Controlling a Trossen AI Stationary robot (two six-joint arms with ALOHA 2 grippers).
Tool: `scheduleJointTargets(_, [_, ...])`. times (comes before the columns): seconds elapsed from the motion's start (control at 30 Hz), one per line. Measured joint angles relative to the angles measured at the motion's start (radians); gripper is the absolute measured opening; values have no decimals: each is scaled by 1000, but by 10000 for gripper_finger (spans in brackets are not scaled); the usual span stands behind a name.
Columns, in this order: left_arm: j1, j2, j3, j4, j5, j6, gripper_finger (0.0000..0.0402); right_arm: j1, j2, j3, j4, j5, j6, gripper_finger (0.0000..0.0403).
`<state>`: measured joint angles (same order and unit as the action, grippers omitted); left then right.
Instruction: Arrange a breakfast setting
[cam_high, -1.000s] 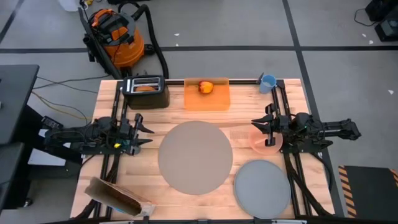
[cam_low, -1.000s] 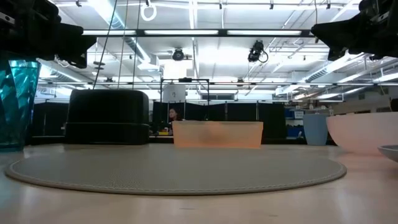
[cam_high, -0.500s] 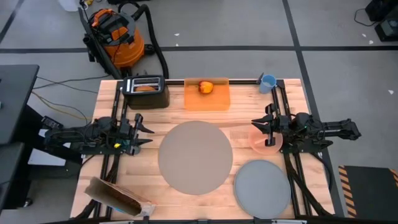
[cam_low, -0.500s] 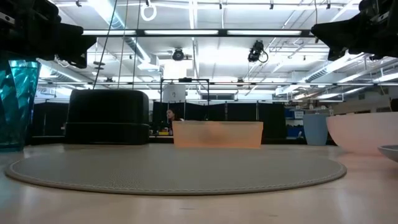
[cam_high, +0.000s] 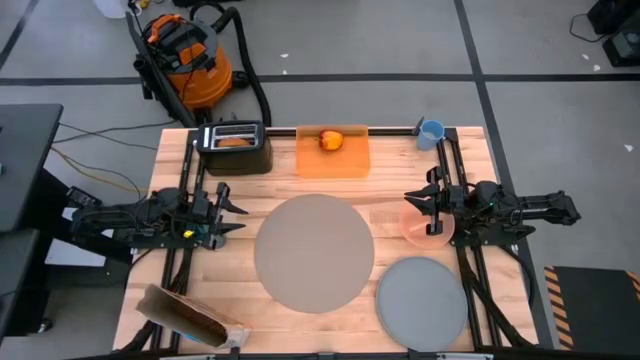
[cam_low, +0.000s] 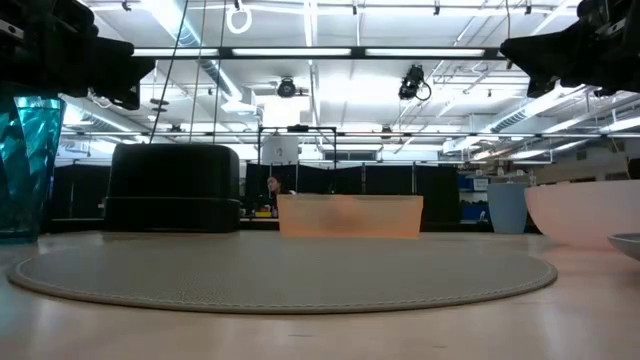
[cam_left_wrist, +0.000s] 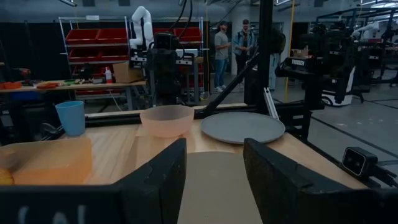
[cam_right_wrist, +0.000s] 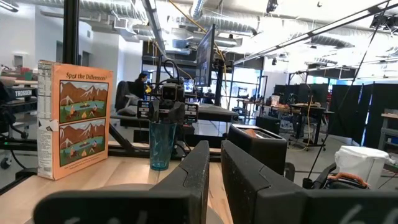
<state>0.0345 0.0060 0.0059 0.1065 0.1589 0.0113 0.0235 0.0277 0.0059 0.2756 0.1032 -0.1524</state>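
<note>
On my table (cam_high: 190, 290) I count one large round grey-brown mat (cam_high: 314, 252), one smaller grey plate (cam_high: 421, 301), one small pink bowl (cam_high: 420, 229), one small light-blue cup (cam_high: 431, 132), one red-yellow apple (cam_high: 331, 140), one black toaster (cam_high: 234, 148), one orange rectangular bin (cam_high: 333, 159).

1. Pink bowl (cam_low: 588, 212) cut off by the low view's right edge; partly covered by right gripper (cam_high: 432, 207) from above.
2. Bagel (cam_high: 234, 142) mostly sunk in toaster (cam_high: 233, 147).
3. Apple (cam_left_wrist: 5, 177) cropped at frame edge.
4. Spoon nowhere discernible.
</note>
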Motion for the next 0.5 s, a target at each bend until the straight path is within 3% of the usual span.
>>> scheduleJointTargets(0.17, [0,0,0,5,0,-14,167,0,0,0,0,0,0,50])
scheduleJointTargets(0.4, [0,0,0,27,0,-204,167,0,0,0,0,0,0,50])
scheduleJointTargets(0.5, [0,0,0,21,0,-209,167,0,0,0,0,0,0,50])
